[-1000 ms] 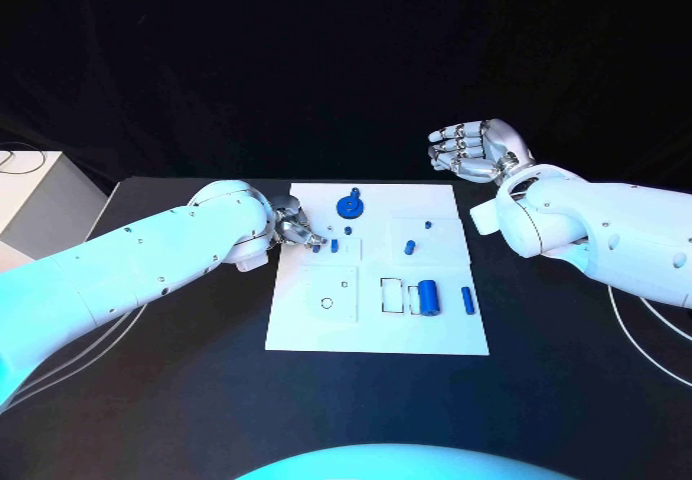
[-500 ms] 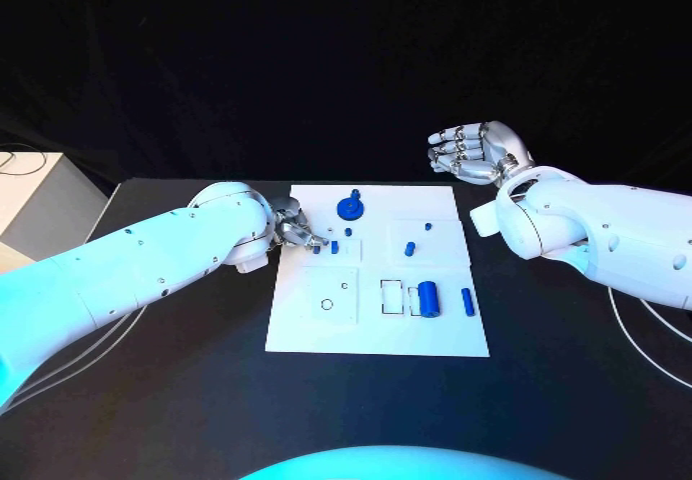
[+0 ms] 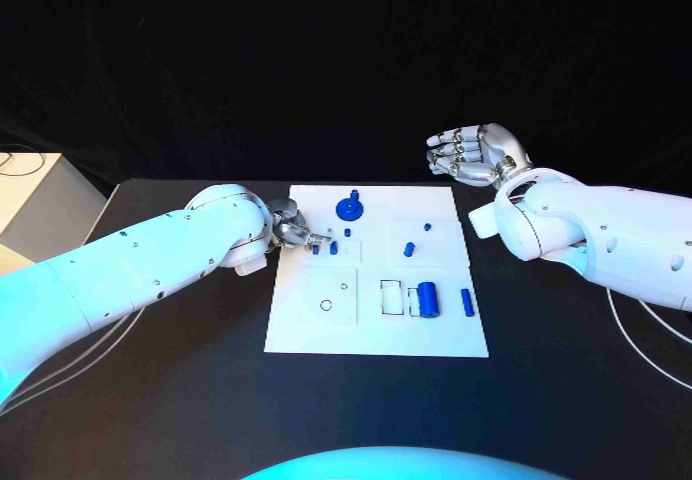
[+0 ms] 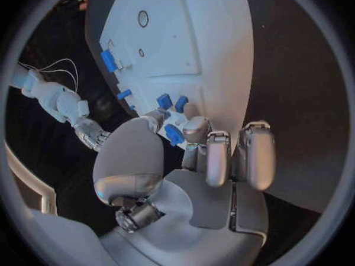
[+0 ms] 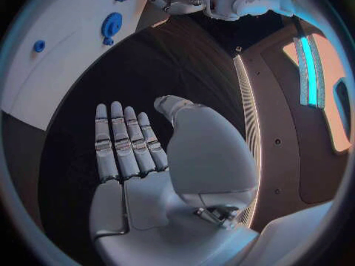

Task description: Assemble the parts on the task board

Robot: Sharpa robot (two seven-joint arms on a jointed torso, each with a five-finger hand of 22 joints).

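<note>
Left robot hand (image 3: 296, 231): you have it at the left edge of the white board (image 3: 378, 330), fingertips (image 4: 194, 127) near a small blue peg (image 4: 173, 134), holding nothing. Right robot hand (image 3: 473, 152): raised beyond the board's far right corner, fingers half-curled and close together, holding nothing. Board: flat on the black tabletop (image 3: 188, 400). On it: blue gear (image 3: 349, 208) near the far edge, blue cylinder (image 3: 427, 298) toward the near right, several small blue pieces between.

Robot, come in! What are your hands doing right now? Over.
Left robot hand empty near small blue parts over task board. Right robot hand open, off board. Nothing blocking.
</note>
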